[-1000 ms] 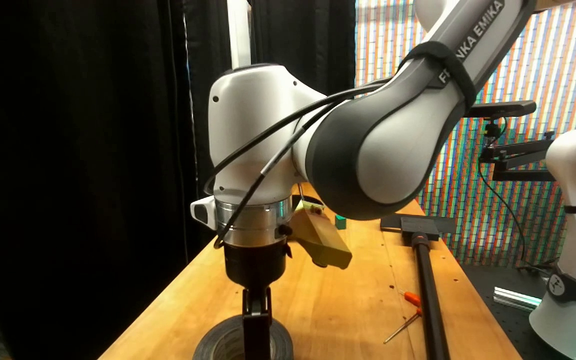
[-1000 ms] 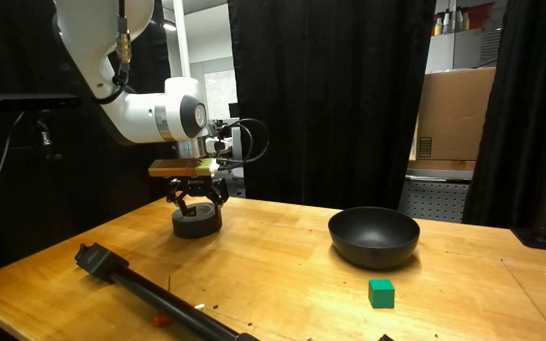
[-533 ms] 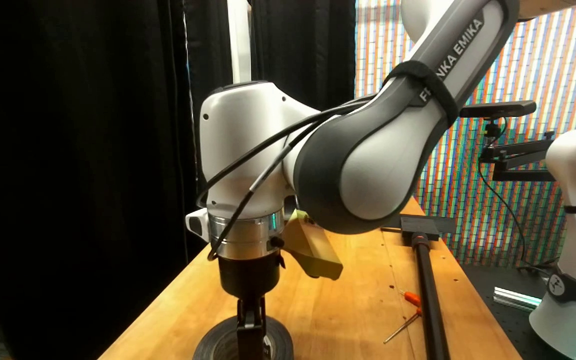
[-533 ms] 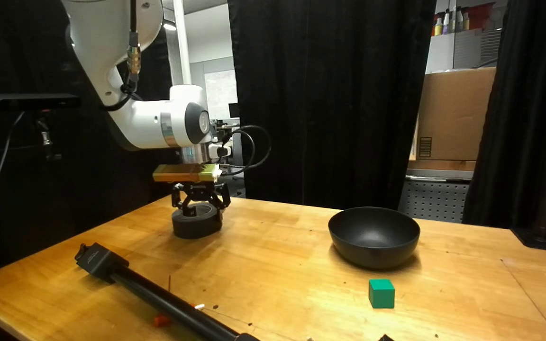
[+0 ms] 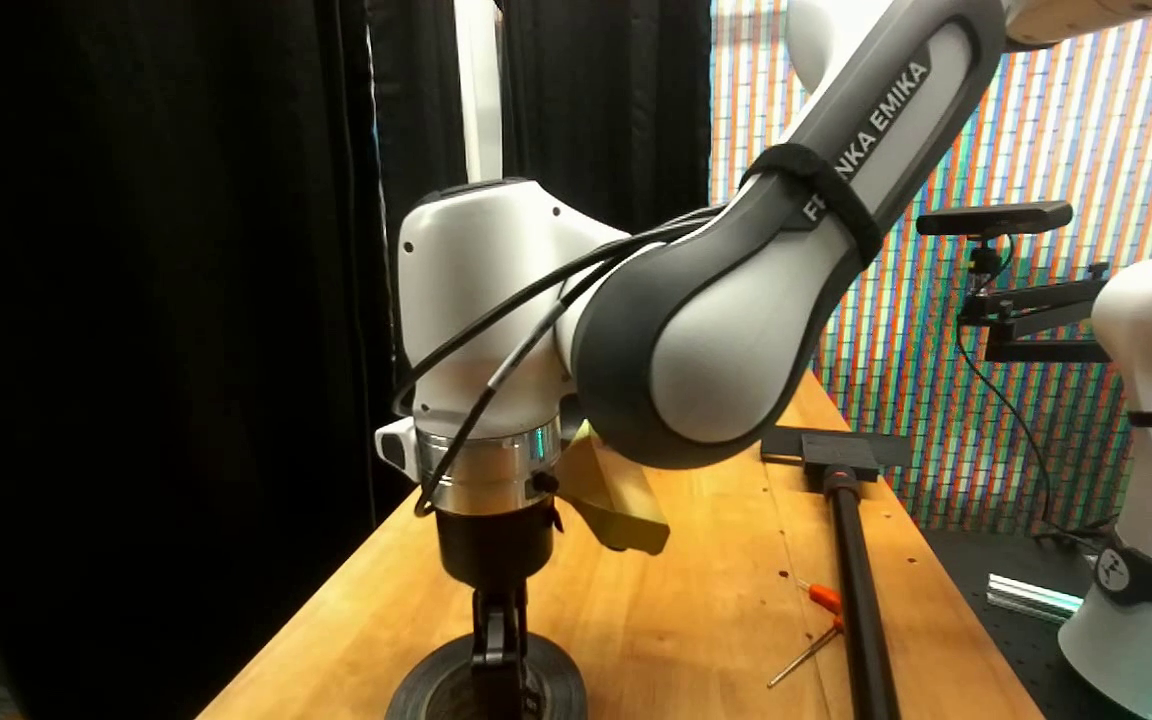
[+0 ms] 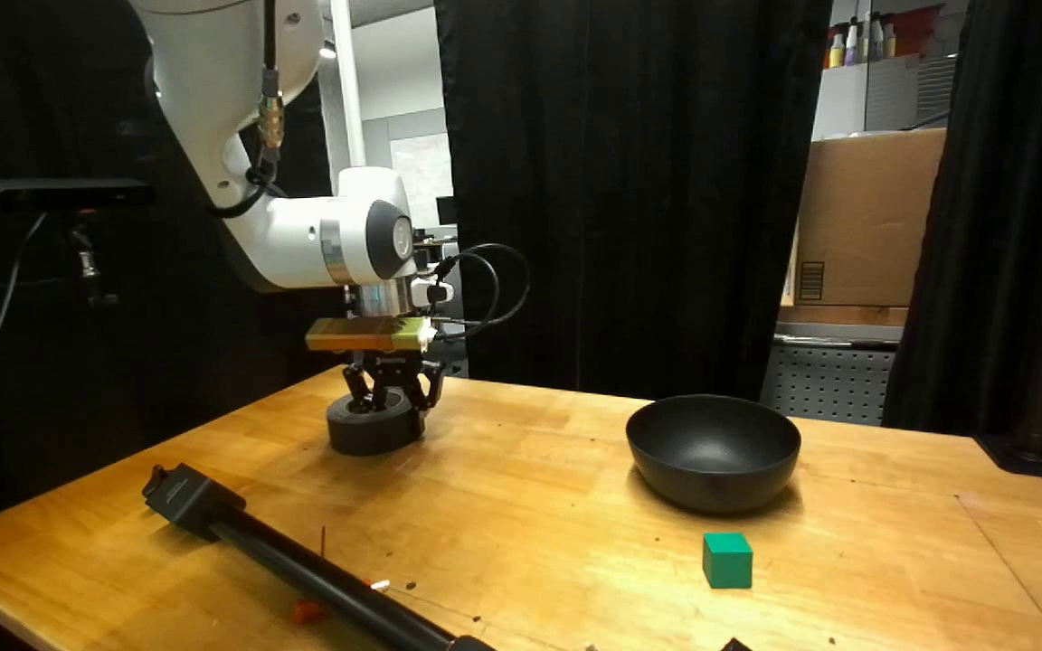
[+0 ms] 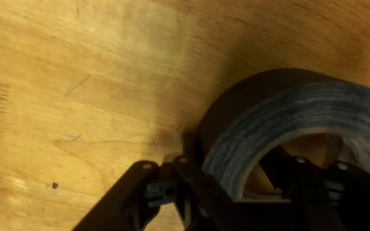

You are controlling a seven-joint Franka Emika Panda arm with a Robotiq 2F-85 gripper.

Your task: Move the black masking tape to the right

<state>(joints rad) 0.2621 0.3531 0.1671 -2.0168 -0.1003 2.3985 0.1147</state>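
Black masking tape (image 7: 300,110): flat on the desk (image 6: 521,497), directly under the hand (image 7: 231,157). One finger stands within the ring, the other outside its wall; whether they clamp it cannot be told. Black bowl (image 6: 713,461): well apart from the hand.

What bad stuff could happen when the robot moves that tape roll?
The gripper straddles only one side of the black masking tape, part inside the hole and part outside, so the roll might tilt or slip if lifted; whether the grip is tight, I can't tell. If the roll swings low toward the black bowl or green cube, it could bump them.
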